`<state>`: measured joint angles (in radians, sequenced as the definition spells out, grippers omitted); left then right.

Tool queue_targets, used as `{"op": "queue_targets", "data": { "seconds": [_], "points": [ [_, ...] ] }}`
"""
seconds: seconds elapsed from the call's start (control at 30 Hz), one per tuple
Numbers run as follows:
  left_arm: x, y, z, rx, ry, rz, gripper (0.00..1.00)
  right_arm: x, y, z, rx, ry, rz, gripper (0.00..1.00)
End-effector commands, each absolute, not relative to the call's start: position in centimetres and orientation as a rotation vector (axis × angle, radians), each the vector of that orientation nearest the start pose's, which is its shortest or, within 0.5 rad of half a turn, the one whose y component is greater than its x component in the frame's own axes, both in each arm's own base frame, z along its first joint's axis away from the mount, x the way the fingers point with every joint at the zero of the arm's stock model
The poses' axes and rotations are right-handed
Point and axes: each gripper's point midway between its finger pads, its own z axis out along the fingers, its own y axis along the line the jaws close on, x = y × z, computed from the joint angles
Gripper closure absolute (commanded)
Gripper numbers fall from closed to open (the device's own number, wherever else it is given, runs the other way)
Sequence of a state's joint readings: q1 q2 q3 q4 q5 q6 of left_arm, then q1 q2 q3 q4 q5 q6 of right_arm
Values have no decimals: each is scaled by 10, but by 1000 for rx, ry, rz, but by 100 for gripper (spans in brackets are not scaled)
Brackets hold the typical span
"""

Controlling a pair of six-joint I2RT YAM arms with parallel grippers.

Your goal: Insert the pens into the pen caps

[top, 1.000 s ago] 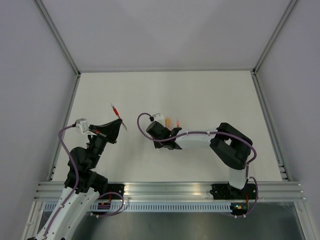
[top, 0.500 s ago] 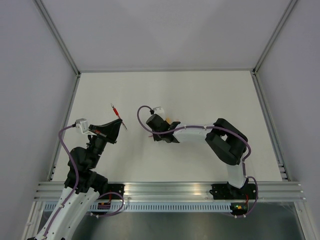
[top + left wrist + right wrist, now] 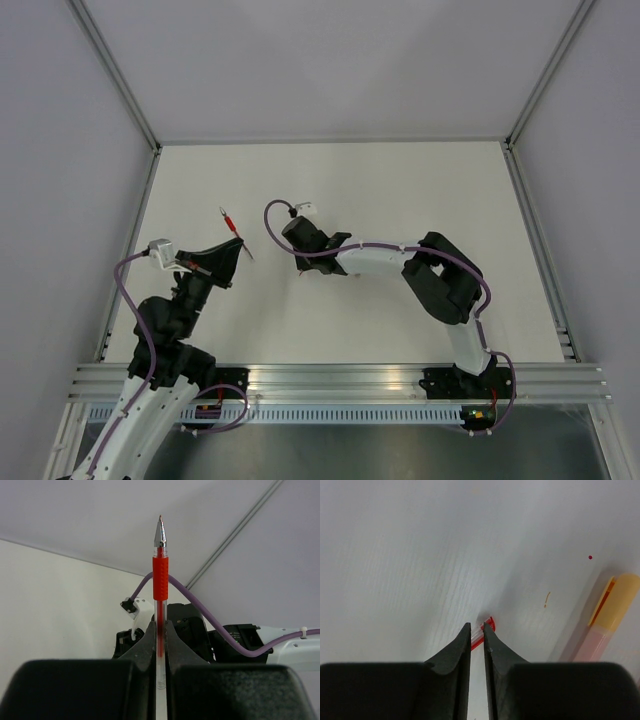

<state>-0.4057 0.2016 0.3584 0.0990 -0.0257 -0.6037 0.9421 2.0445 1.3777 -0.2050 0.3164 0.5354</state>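
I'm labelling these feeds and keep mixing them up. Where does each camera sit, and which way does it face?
Top external: above and behind the robot, looking down on the table; left arm and right arm both show.
Left wrist: on the left arm, looking along the left claw and its red pen toward the right arm.
Right wrist: on the right arm, looking down at the table past the right claw close to a red cap; orange-capped pen beside.
Shared: top and left wrist both show the red pen.
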Motion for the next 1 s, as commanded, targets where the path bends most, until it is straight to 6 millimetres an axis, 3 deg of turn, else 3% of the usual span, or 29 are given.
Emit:
{"op": "queue_targets", "data": {
  "seconds": [0.0,0.13,0.23,0.63,0.97],
  "points": [
    [217,-110,296,-159,1337,-818,98,330,388,42,-270,2370,312,79],
    [215,-110,297,-160,1332,-823,98,328,389,45,-200,2378,339,62],
    [215,-109,298,-161,1329,-822,98,328,386,48,-124,2385,315,57],
    [210,-107,303,-164,1309,-825,98,330,389,42,231,2427,306,57],
    [207,-105,305,-170,1296,-830,98,322,388,35,460,2490,161,58]
  ]
}}
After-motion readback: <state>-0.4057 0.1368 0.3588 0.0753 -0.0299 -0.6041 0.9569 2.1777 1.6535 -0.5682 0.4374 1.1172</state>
